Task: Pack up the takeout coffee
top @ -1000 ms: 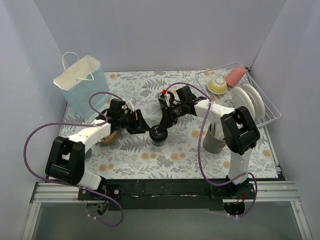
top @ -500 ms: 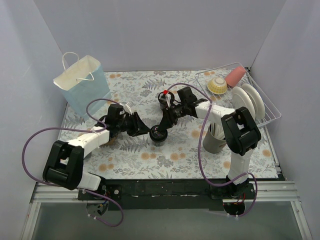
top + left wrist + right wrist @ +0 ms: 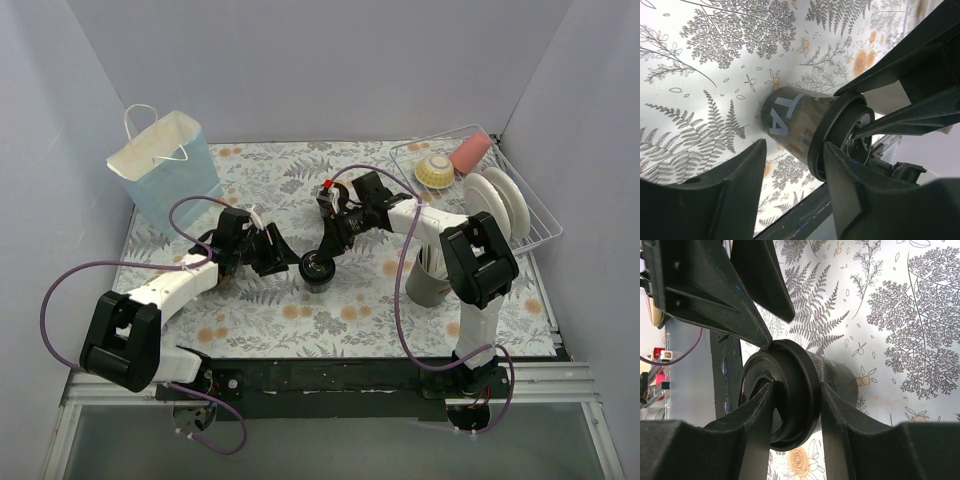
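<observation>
Pinching the coffee cup (image 3: 785, 120) by its lid (image 3: 792, 405), the right gripper (image 3: 796, 407) steadies it mid-table, probably for a handover. The left gripper (image 3: 794, 150) is beside the cup's body, fingers apart, being nearer the paper bag (image 3: 165, 170) at far left.

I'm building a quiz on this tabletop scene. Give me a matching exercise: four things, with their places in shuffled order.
Things:
1 paper bag
2 coffee cup
3 yellow bowl
4 grey holder

Places:
A in the wire rack
B at the far left
C in the middle, gripped by the right hand
D at the near right

Pairs: 1-B, 2-C, 3-A, 4-D
</observation>
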Controlling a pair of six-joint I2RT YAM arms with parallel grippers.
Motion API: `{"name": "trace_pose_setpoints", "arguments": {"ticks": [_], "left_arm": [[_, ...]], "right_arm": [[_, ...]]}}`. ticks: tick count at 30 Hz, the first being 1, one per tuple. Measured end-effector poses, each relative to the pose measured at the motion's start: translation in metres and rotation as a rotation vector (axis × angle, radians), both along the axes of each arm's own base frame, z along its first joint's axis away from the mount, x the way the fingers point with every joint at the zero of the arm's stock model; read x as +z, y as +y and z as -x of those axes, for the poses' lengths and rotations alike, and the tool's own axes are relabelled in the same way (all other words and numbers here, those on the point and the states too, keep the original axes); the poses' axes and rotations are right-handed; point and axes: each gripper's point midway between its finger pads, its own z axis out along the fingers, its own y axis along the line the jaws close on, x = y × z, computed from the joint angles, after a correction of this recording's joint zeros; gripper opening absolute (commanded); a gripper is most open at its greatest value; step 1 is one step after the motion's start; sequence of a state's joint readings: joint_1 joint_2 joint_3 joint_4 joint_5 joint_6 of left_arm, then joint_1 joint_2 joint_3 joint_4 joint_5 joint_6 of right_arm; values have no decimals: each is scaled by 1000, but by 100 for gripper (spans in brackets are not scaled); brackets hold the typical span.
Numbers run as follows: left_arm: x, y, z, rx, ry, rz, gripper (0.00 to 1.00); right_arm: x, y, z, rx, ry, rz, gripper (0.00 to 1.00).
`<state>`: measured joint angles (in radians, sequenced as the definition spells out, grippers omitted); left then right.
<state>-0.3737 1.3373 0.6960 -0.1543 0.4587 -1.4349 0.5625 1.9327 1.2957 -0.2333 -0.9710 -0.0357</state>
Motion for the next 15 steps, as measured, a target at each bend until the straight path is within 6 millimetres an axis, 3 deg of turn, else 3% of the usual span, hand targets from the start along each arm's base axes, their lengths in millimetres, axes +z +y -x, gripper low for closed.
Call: {"name": "trace_pose_setpoints", "arguments": {"ticks": [8, 15], "left_arm": [[28, 3, -15, -46, -82, -85, 58], [20, -2, -6, -145, -73, -80, 58]], "right_arm": [[0, -1, 1, 13, 7, 14, 34], [0, 0, 0, 18, 19, 24, 36]]}}
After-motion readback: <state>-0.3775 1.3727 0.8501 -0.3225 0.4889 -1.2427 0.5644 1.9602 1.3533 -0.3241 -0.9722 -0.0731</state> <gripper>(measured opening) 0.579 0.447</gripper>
